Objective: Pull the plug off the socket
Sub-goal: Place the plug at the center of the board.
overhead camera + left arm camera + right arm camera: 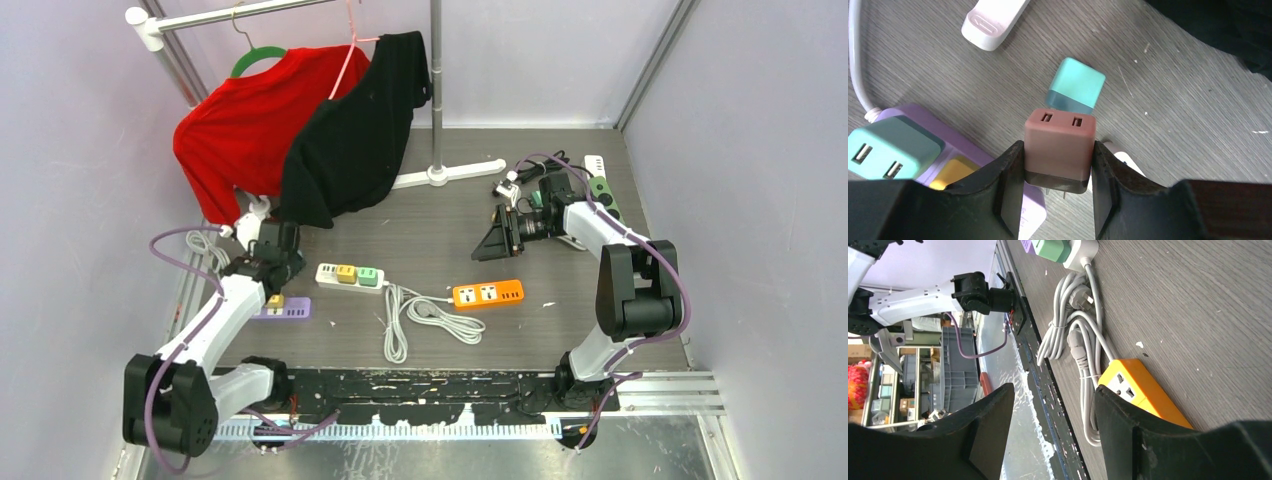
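Clothes rack (436,90) stood toward the far edge of the surface (450,230), its white foot resting on the grey boards. A red garment (245,125) on a green hanger (258,58) and a black garment (355,140) on a pink hanger (347,55) hung from its rail, overlapping, toward the far left corner. An orange power strip (488,293) lay nearer the near edge, its bundled white cord (415,320) just beside it on the left.
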`<state>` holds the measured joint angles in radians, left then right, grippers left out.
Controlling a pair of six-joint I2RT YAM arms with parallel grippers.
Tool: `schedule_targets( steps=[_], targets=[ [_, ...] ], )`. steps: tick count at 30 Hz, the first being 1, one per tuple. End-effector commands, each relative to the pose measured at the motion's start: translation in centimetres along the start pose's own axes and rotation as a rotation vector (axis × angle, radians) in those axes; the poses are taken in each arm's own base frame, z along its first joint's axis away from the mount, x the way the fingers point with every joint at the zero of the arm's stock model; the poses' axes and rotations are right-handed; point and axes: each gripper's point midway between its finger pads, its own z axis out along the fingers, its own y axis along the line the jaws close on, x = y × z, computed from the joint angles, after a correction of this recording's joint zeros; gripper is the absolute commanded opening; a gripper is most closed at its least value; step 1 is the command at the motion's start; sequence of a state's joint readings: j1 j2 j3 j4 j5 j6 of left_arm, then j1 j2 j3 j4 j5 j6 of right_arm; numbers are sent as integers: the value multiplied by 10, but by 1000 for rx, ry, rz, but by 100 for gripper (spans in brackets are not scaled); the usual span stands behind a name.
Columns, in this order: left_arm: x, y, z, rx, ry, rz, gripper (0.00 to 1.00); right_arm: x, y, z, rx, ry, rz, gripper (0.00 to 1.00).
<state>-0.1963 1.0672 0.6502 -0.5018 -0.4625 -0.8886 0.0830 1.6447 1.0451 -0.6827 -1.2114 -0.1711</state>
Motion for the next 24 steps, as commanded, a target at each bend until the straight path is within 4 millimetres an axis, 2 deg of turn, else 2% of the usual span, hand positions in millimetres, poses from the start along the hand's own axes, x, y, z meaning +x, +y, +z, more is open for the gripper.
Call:
schedule_targets(
  steps=[1, 5, 9, 12, 16, 18, 24],
  targets=[
    [-11, -7, 12, 12, -8, -75, 0, -11, 16, -4, -31, -18, -71, 65],
    [-10, 4, 24, -42, 7, -101, 3, -11, 17, -4, -32, -17, -73, 65],
    [-7, 10, 32, -68, 29, -126, 12, -11, 17, -4, -33, -15, -73, 65],
    [-5, 12, 34, -77, 45, -131, 22, -11, 17, -4, -33, -15, -77, 65],
    [-5, 13, 33, -71, 49, -130, 41, -10, 17, -4, -33, -13, -78, 65],
    [-7, 12, 31, -62, 46, -132, 44, -10, 17, -4, -34, -12, -80, 65],
    [-14, 9, 21, -40, 37, -142, 61, -9, 18, -4, -35, -10, -85, 65]
  ],
)
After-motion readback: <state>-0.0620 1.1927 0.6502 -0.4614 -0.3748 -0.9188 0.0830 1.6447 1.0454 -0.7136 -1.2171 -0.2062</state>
